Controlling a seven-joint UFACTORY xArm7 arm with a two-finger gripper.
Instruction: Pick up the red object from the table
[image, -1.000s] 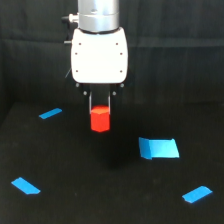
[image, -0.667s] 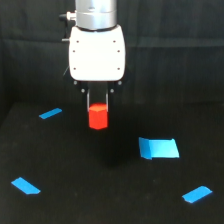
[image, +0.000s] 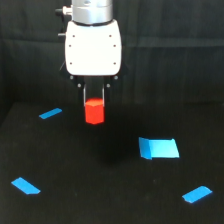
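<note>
The red object (image: 94, 112) is a small red-orange faceted block hanging in the air above the black table (image: 100, 190). My gripper (image: 94, 102) comes down from the white head (image: 93, 47) and is shut on the block's top, one thin dark finger on each side. The block's lower half shows below the fingertips. A faint dark shadow lies on the table below it, toward the front.
Several blue tape pieces mark the table: a small strip (image: 50, 113) at the exterior view's left, a larger patch (image: 159, 148) at the right, one (image: 25, 185) at the front left, one (image: 197, 193) at the front right. A black curtain (image: 170, 50) hangs behind.
The gripper has risen with the red object in it, and the block now hangs higher above the table. The tape pieces have not moved.
</note>
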